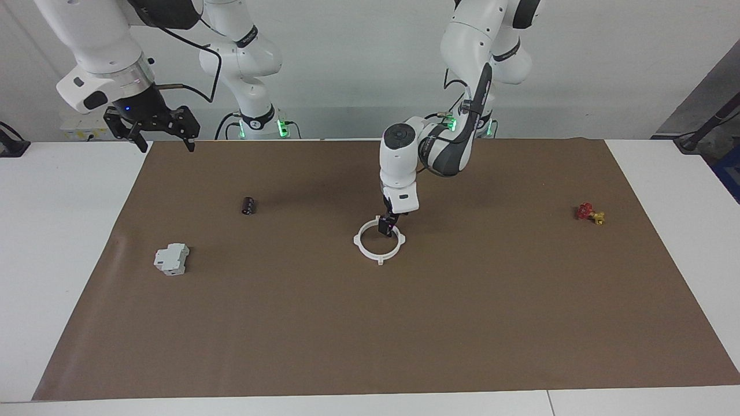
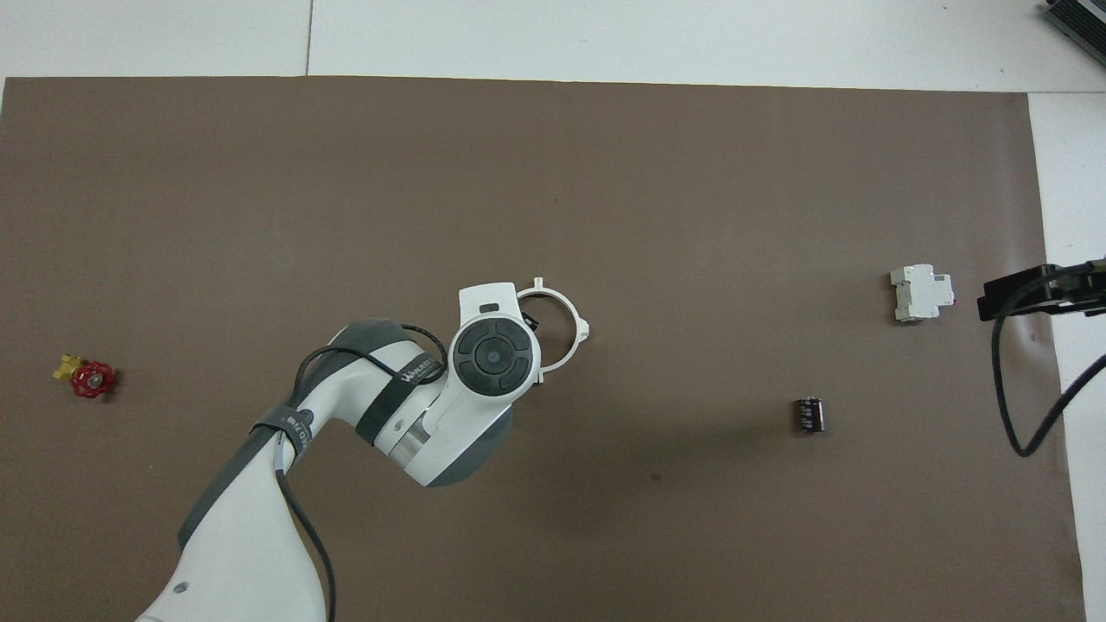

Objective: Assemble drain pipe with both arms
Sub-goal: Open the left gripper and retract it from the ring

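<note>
brown mat [image 1: 404, 323] | grey-white box [image 1: 171, 259] | black cylinder [image 1: 248, 205] | red-yellow valve [image 1: 589, 213] (left arm's end)

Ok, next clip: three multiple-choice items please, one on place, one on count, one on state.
1. The left tool is over:
A. the white ring
B. the grey-white box
C. the black cylinder

2. How many loose things lie on the brown mat apart from the ring?
A. one
B. three
C. five

3. The right tool is:
A. gripping the box
B. open, holding nothing
C. resting on the mat

Key: 1 A, its tips sit at the ring's rim; 2 B, box, cylinder, red and yellow valve; 3 B, fingers spread in the air.
</note>
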You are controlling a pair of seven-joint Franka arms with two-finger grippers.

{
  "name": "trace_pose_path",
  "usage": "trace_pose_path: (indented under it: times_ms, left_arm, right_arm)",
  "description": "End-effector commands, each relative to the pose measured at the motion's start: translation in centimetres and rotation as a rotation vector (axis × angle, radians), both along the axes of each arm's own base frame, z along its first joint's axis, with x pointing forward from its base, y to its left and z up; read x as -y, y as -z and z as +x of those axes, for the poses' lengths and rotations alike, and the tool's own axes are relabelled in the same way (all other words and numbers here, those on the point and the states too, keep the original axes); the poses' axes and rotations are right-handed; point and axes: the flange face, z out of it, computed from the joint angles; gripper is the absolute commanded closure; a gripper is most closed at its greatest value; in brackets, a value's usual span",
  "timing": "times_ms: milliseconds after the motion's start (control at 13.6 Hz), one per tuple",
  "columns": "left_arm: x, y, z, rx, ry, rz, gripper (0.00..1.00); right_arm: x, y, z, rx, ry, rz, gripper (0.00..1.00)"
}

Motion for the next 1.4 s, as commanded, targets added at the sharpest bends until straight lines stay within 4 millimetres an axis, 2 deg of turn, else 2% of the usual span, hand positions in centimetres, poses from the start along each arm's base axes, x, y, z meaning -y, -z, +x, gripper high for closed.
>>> trace_pose_path:
  times_ms: [0,148,295,369,517,590,738,886,1033,1181,1328]
  left_arm:
    - [-5.1,-7.7,1.8,0.037,0.017,0.027,0.00]
    - [-9.2,-13.5,2.6,0.018,0.109,0.064,0.00]
    - [-12.3,-17.9,3.4,-0.031,0.219,0.101,0.00]
    - [-14.5,-20.2,4.1,-0.042,0.282,0.105,0.00]
    - [-19.5,-24.3,3.9,-0.031,0.396,0.086,0.00]
    - [-21.6,-25.2,3.7,-0.047,0.454,0.072,0.00]
    - [-24.9,-25.6,4.1,-0.092,0.605,0.078,0.00]
    - [-30.1,-25.8,5.1,-0.103,0.661,0.078,0.00]
    - [-34.0,-26.5,5.4,-0.098,0.724,0.077,0.00]
    - [-35.6,-26.7,5.5,-0.102,0.736,0.076,0.00]
    - [-35.5,-27.8,4.8,-0.117,0.763,0.074,0.00]
  right_arm:
    - [0.2,-0.5,-0.4,0.001,0.017,-0.004,0.00]
    - [0.2,-0.5,-0.4,0.001,0.017,-0.004,0.00]
    - [0.2,-0.5,-0.4,0.001,0.017,-0.004,0.00]
    - [0.1,-0.5,-0.4,0.001,0.014,-0.004,0.00]
    - [0.2,-0.5,-0.4,0.001,0.015,-0.004,0.00]
    - [0.2,-0.5,-0.4,0.001,0.017,-0.004,0.00]
    - [0.2,-0.5,-0.4,0.001,0.015,-0.004,0.00]
    - [0.2,-0.5,-0.4,0.001,0.017,-0.004,0.00]
    - [0.2,-0.5,-0.4,0.001,0.015,-0.004,0.00]
    - [0.2,-0.5,-0.4,0.001,0.015,-0.004,0.00]
    - [0.2,-0.5,-0.4,0.001,0.017,-0.004,0.00]
